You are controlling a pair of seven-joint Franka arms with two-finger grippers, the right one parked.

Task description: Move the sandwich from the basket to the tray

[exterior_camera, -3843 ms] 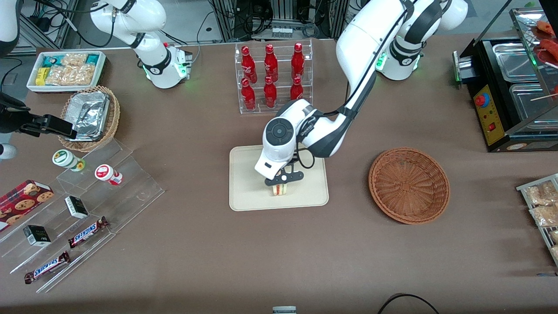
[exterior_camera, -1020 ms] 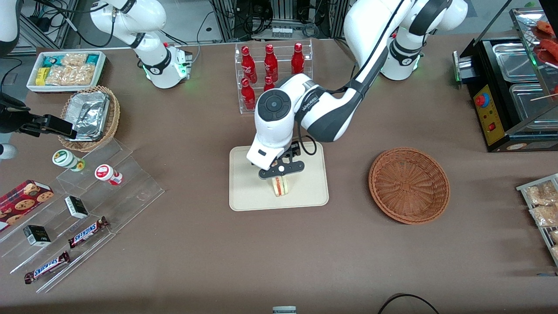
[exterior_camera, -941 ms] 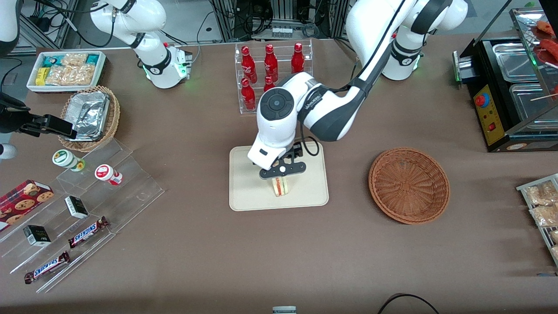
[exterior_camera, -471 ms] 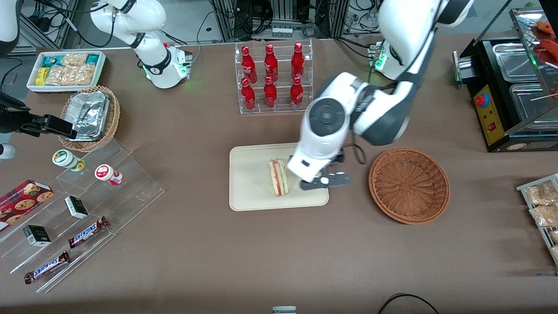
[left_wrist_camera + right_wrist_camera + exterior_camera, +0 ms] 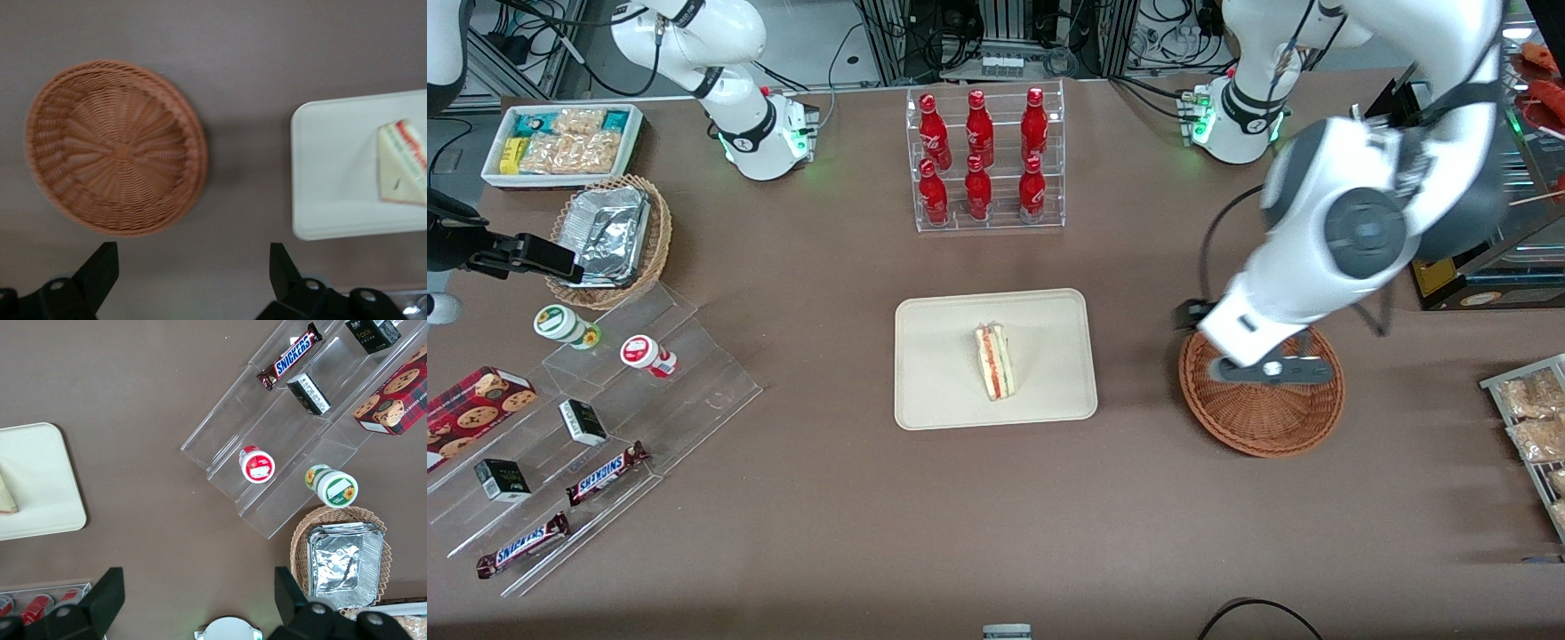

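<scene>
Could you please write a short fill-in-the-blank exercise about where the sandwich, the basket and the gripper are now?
1. The sandwich lies on the ____.
2. The reddish-brown wicker basket holds ____.
3. The left gripper hangs above the ____, with its fingers open.
4. The rack farther from the camera than the tray holds ____ red bottles.

Missing words: tray; nothing; basket; six

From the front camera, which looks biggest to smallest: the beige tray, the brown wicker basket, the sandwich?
1. Tray, slightly the largest.
2. Wicker basket, close to it; the open tool hangs above and hides part.
3. Sandwich, smallest, lying on the tray.
</scene>
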